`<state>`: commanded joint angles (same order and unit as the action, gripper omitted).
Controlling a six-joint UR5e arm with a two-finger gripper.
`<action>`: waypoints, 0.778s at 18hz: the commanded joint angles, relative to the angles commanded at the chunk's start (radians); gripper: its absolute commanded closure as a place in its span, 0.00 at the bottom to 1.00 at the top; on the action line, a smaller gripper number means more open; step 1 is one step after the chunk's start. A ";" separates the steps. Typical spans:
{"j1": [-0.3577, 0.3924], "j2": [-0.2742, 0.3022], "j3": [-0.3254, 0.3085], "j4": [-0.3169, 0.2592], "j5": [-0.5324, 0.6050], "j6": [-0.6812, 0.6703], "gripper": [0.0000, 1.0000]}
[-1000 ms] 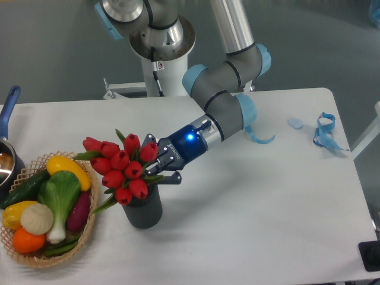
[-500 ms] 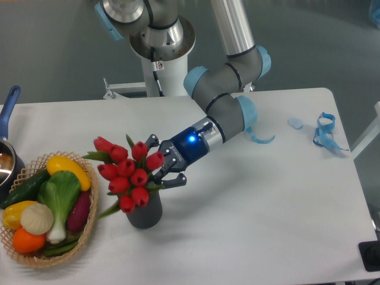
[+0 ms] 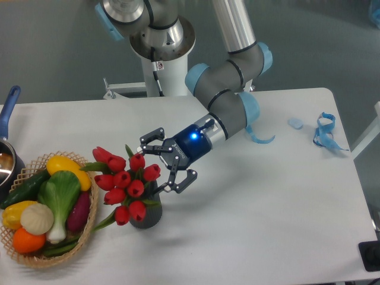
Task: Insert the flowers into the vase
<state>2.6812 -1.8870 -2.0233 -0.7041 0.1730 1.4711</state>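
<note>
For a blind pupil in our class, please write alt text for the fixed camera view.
A robot arm's gripper, fingers spread open, sits just right of a bunch of red flowers standing in a dark grey vase on a white table. At left, a wicker basket holds toy vegetables.

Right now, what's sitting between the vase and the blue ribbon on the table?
In the camera view, a blue strip and a small pale blue piece lie between the vase and the blue ribbon; the open tool hangs above the vase's end.
</note>
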 joint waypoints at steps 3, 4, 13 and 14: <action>0.083 0.072 0.006 0.002 0.106 0.009 0.00; 0.106 0.098 0.009 0.000 0.129 0.011 0.00; 0.281 0.313 0.073 -0.008 0.515 0.003 0.00; 0.295 0.324 0.093 -0.011 0.578 0.005 0.00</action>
<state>2.9758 -1.5632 -1.9299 -0.7148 0.7510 1.4757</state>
